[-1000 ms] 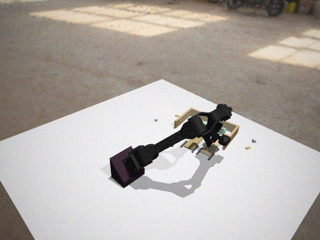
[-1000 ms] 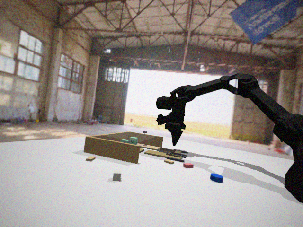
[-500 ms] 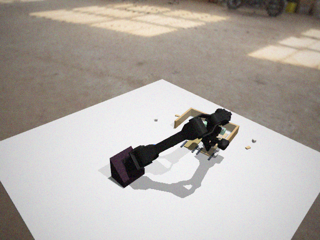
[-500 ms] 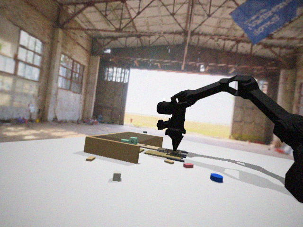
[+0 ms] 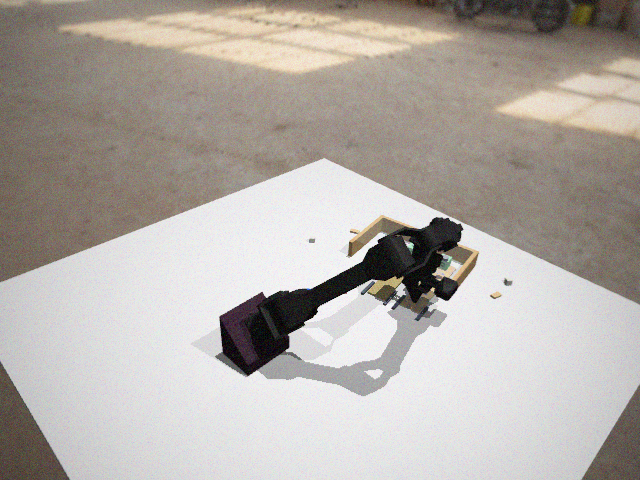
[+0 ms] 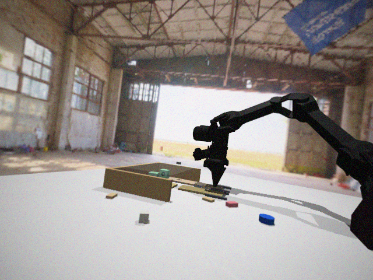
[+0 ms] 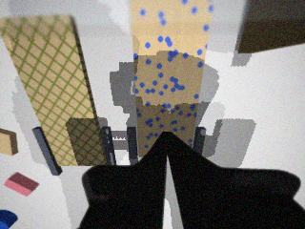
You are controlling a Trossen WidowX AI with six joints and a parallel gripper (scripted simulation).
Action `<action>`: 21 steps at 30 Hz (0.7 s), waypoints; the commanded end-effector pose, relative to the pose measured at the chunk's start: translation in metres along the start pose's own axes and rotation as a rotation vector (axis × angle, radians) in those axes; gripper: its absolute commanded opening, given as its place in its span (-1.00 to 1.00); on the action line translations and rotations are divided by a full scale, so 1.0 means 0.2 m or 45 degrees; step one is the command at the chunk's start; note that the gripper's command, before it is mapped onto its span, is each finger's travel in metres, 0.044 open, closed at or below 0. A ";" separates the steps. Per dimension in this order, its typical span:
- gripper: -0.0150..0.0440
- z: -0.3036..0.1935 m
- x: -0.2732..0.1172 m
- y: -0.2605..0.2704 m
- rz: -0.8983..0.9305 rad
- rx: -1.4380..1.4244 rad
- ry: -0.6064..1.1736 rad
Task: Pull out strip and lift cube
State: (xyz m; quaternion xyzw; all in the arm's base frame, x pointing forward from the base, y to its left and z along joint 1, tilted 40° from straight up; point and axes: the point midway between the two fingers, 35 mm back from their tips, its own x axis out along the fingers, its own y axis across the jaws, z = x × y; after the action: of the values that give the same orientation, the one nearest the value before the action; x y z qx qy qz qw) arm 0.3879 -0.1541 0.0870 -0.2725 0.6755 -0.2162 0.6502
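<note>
A wooden strip with blue dots [image 7: 167,72] [image 6: 182,181] runs out of the open-fronted box [image 6: 135,184] [image 5: 467,268]. A strip with green crosshatching [image 7: 52,86] [image 6: 199,190] [image 5: 382,289] lies beside it; the exterior view shows a gap between this piece and another short piece [image 6: 173,185] at the box. A green cube labelled C [image 6: 163,174] stands inside the box near a lower green block [image 6: 154,174]. My gripper [image 7: 166,135] [image 6: 215,185] [image 5: 416,300] is shut and empty, pointing down at the dotted strip's near end. Whether the tips touch it I cannot tell.
Dark bars [image 7: 46,150] [image 7: 200,140] flank both strips' near ends. A red block [image 7: 21,184] [image 6: 231,204], a blue disc [image 7: 6,218] [image 6: 266,219], a wooden piece [image 7: 7,142] [image 6: 208,199] and a grey cube [image 6: 144,218] lie outside the box.
</note>
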 end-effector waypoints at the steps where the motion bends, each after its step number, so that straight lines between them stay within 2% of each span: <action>1: -0.49 0.00 0.00 0.00 0.004 -0.006 -0.002; 21: -0.49 0.00 0.01 0.00 0.004 -0.006 -0.002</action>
State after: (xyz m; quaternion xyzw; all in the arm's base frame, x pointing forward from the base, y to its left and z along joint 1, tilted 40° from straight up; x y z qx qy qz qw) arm 0.3878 -0.1544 0.0863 -0.2726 0.6756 -0.2153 0.6503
